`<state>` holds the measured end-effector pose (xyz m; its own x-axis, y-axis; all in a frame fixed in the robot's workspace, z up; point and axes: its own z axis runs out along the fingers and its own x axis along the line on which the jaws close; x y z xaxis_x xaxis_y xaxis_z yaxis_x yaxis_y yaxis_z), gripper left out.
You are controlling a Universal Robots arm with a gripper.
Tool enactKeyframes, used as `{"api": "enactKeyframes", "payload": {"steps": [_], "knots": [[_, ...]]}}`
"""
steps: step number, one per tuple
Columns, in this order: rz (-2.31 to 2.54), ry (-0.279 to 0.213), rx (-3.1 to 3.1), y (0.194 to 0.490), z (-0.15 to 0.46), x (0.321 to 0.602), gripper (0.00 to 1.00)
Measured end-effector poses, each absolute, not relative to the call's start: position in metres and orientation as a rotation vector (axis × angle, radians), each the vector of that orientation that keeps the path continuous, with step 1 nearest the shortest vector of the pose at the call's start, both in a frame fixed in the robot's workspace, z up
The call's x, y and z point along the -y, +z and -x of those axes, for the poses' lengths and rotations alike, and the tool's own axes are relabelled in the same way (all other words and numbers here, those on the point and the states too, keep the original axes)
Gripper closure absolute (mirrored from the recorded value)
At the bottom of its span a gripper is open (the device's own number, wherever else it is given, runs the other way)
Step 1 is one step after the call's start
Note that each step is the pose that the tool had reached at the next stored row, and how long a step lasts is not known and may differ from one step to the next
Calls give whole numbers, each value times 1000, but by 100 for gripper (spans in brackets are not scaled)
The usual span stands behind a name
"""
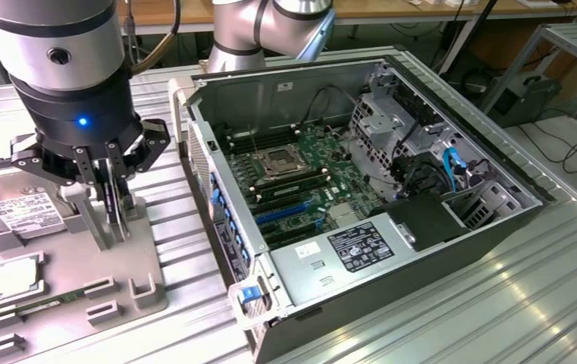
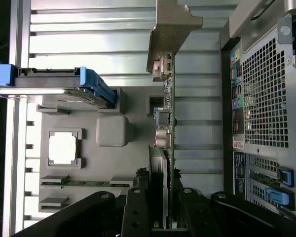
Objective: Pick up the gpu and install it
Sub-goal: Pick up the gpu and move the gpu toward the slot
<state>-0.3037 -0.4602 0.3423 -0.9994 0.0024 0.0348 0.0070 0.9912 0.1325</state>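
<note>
1. Gpu [image 1: 119,221] stands on edge in the grey tray [image 1: 66,258], at nine o'clock from the open case [image 1: 199,152] in the exterior view; the drive [image 1: 20,208] lies at nine o'clock from the card, just beside it.
2. The claw [image 1: 109,199] comes down over the card from twelve o'clock; its jaws are closed on the card, one on each flat face; I cannot tell whether the card has left the tray.
3. In the wrist view the gpu [image 2: 168,123] shows edge-on, running out from the claw [image 2: 160,196] to the metal bracket [image 2: 171,29] at its far end.
4. Handling, as I judge it: light and stiff, so a moderate squeeze should carry it; the bracket end probably weighs more and could tip the card if the hold is off-centre.
5. Fragile points: small parts on the green board, the port blocks near the bracket and the contact edge; a hard pinch or a knock against the case wall could damage them.
6. Best hold: the two flat faces near the middle of the length, clear of the ports and the contact edge, which is about where the jaws sit.
7. Smooth faces may slip under a twist; keeping the card upright seems safest.
</note>
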Motion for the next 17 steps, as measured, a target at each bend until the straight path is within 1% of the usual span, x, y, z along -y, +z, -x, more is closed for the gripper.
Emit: {"api": "enactKeyframes", "payload": {"steps": [17], "knots": [[8,-218,3095,363,303,460,73]]}}
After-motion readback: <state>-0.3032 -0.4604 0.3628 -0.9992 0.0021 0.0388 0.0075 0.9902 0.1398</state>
